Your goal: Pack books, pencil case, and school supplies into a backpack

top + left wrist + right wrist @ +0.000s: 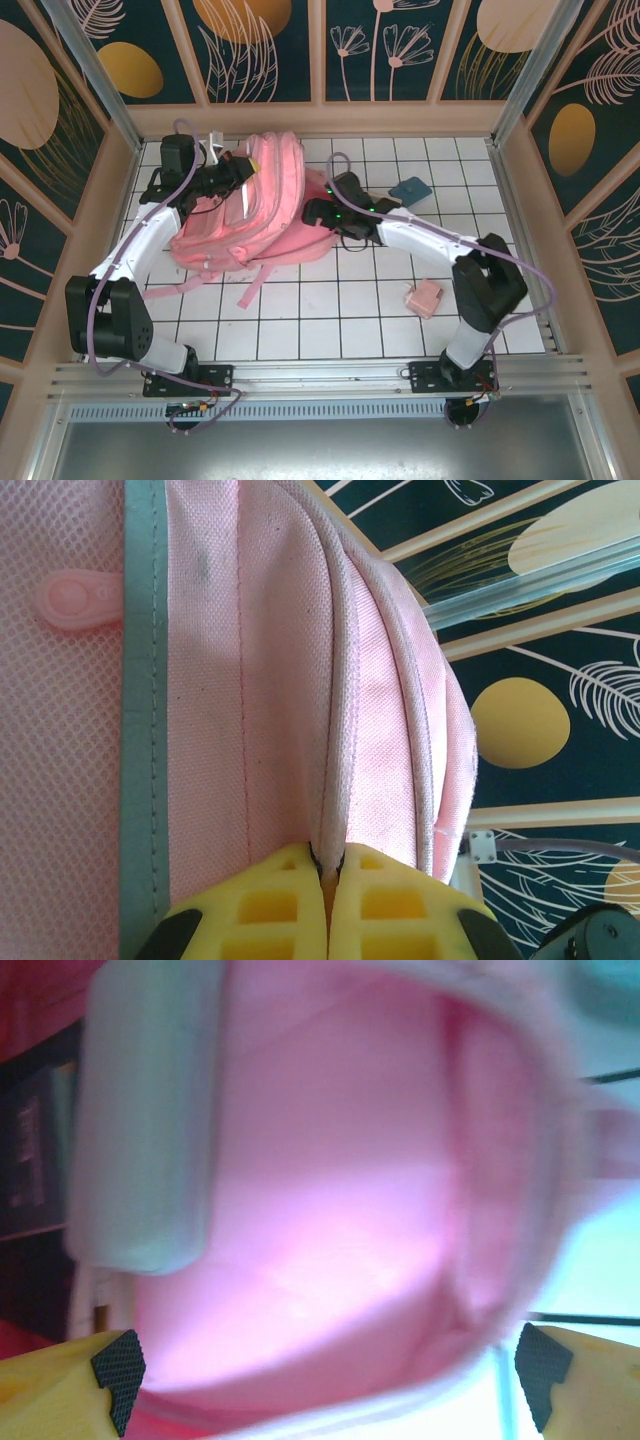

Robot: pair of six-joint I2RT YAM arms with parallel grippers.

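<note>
The pink backpack (250, 215) lies on the left half of the white tiled table. My left gripper (238, 168) is at the pack's far end. In the left wrist view its yellow fingers (270, 905) are shut on a raised fabric seam of the backpack (270, 660). My right gripper (316, 212) is at the pack's right side, open. Its black pads (118, 1365) stand wide apart around the blurred pink lining of the backpack (340, 1210). A pale mint pouch (145, 1130) rests against that lining, with a dark navy book (30, 1150) beside it.
A teal pad (408, 188) lies at the back right and a small pink block (424, 297) at the front right. Pink straps (255, 285) trail toward the front. Wooden-framed walls ring the table (330, 320), with a metal rail (300, 375) along the near edge.
</note>
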